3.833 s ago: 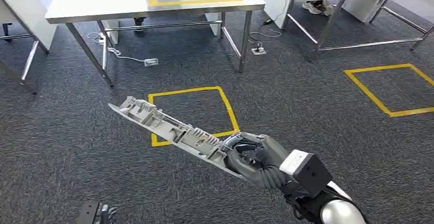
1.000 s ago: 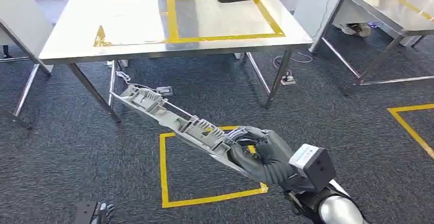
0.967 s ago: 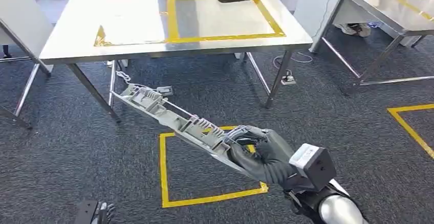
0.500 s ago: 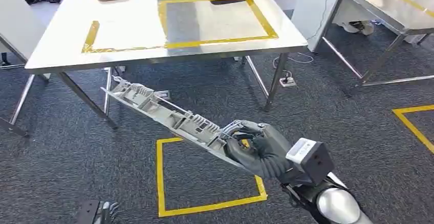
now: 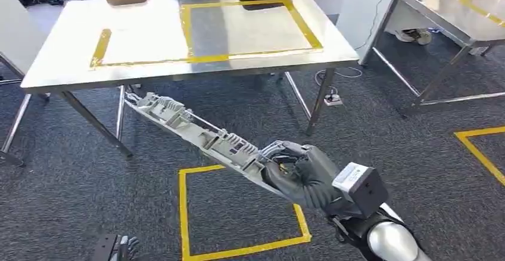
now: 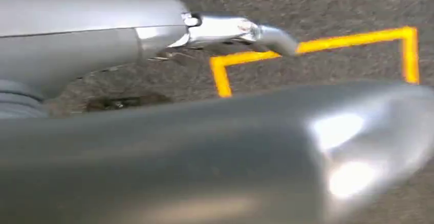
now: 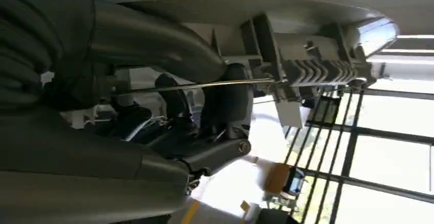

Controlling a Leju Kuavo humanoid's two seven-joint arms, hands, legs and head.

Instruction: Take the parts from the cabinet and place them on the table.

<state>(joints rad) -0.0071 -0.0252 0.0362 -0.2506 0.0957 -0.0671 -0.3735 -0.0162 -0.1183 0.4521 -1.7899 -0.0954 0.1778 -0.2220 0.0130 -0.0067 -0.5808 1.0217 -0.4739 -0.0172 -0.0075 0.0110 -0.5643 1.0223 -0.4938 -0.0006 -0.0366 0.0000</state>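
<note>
The right hand [image 5: 301, 177] is covered in a dark grey ribbed glove-like skin, with darker fingers [image 7: 174, 98] and a thick grey thumb [image 7: 153, 42]. Just behind the right hand, a boxy white-and-black camera module [image 5: 360, 190] is mounted, followed by a black cuff and a rounded silver forearm shell [image 5: 390, 244].

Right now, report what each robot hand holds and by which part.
The right robot hand grips the long grey plastic part at its near end. The left robot hand seems empty.
</note>
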